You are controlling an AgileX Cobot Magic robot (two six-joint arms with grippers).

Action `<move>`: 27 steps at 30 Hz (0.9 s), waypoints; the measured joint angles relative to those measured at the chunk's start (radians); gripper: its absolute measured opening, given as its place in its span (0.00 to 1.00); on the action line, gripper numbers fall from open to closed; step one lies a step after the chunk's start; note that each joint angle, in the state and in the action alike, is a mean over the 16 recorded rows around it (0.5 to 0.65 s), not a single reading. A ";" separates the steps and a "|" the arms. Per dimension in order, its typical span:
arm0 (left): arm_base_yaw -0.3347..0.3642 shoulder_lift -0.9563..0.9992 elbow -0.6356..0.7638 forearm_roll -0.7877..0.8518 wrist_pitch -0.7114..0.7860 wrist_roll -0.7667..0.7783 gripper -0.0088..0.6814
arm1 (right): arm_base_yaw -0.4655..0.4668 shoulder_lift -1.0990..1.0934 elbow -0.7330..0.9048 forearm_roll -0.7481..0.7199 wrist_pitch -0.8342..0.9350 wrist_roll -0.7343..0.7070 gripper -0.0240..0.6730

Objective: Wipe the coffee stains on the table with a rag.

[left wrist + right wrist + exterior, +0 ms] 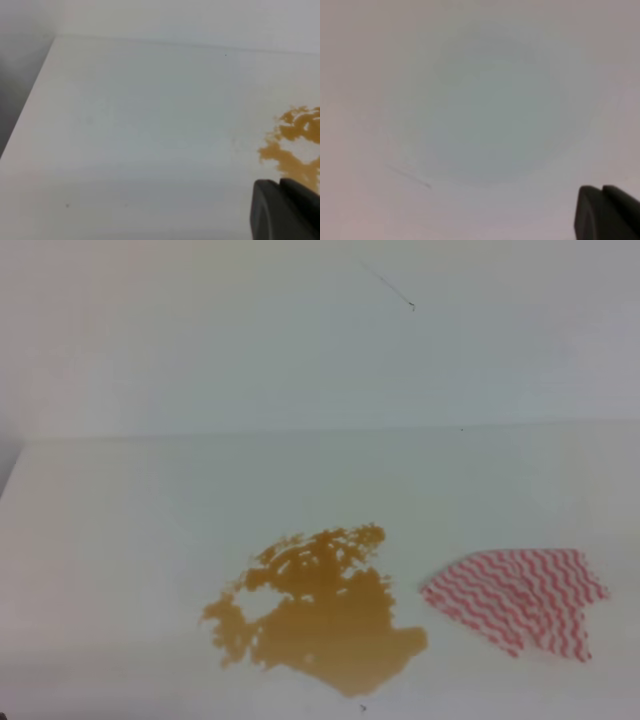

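- The table [150, 540], broad and white, fills most of the high view, with a pale wall behind its far edge.
- The coffee stains [320, 610] are spread as one ragged amber blotch near the front, at the centre.
- The rag [520, 598], red-and-white striped, is laid flat just right of the blotch, apart from it.
- The right gripper [607, 212] is seen pressed together, holding nothing.
- The left gripper [285, 210] is glimpsed at the near corner of its wrist view; its state cannot be told.
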State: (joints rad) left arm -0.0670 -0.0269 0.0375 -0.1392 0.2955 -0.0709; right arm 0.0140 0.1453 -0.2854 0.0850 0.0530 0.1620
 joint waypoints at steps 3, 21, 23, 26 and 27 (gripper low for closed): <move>0.000 0.000 0.000 0.000 0.000 0.000 0.01 | 0.000 0.103 -0.128 -0.041 0.165 -0.047 0.03; 0.000 0.000 0.000 0.000 0.000 0.000 0.01 | 0.000 0.707 -0.559 0.361 0.728 -0.503 0.03; 0.000 0.000 0.000 0.000 0.000 0.000 0.01 | 0.000 0.757 -0.568 0.424 0.745 -0.551 0.03; 0.000 0.000 0.000 0.000 0.000 0.000 0.01 | 0.000 0.836 -0.587 0.496 0.774 -0.617 0.03; 0.000 0.000 0.000 0.000 0.000 0.000 0.01 | 0.000 0.863 -0.596 0.513 0.783 -0.637 0.03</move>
State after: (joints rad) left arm -0.0670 -0.0269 0.0375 -0.1392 0.2955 -0.0709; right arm 0.0144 1.0084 -0.8812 0.5982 0.8360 -0.4751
